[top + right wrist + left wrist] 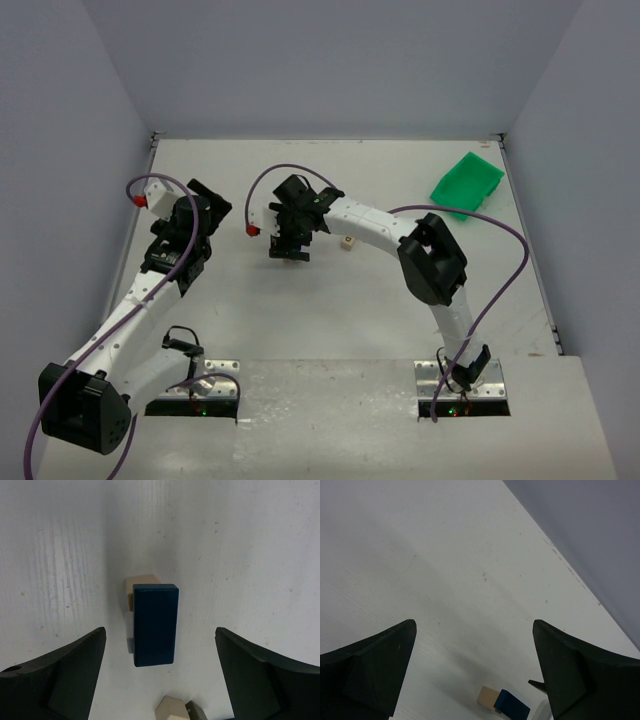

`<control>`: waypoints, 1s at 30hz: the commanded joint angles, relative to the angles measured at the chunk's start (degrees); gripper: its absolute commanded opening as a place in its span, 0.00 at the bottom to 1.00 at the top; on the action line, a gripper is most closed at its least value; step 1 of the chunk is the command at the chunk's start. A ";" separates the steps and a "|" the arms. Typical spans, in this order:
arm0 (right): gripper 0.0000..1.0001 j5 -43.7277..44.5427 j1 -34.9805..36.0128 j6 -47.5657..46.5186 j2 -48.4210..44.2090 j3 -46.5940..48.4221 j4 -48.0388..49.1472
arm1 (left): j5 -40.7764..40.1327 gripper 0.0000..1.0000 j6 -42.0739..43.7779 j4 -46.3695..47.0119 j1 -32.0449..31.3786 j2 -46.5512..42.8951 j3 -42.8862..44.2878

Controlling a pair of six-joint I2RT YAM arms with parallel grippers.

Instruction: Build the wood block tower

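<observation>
The wood block tower shows in the right wrist view: a dark blue oblong block [155,624] lies on top of a plain tan block [141,583]. My right gripper [160,630] is open above it, one finger on each side, touching nothing. In the top view the right gripper [290,248] hangs over mid-table and hides the tower. The left wrist view shows the tan block [489,697] and blue block [513,706] at its lower edge. My left gripper [474,622] is open and empty; in the top view it [186,228] is to the left of the tower.
Loose tan blocks [173,710] lie just near of the tower in the right wrist view. A small tan block [347,241] lies right of the right gripper. A green bin [467,182] stands at the back right. Grey walls close in the table [330,330].
</observation>
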 commanded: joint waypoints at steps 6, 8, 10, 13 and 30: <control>0.99 3.20 -0.02 -1.99 -1.60 0.02 1.28 | 0.01 1.00 0.84 2.86 0.29 -0.47 -0.08; 0.99 3.42 -0.02 -1.99 -1.51 0.02 1.43 | 0.09 1.00 0.84 2.86 0.29 -0.47 0.00; 0.99 3.77 -0.02 -2.03 -1.58 -0.15 1.82 | 0.05 1.00 0.84 2.82 0.29 -0.47 -0.08; 0.99 4.60 -0.02 -2.21 -1.49 -0.38 2.33 | 0.05 1.00 0.84 2.86 0.29 -0.47 -0.08; 0.99 5.61 -0.09 -1.82 -1.14 -1.27 5.02 | 0.18 1.00 1.02 3.18 0.29 -0.35 -0.16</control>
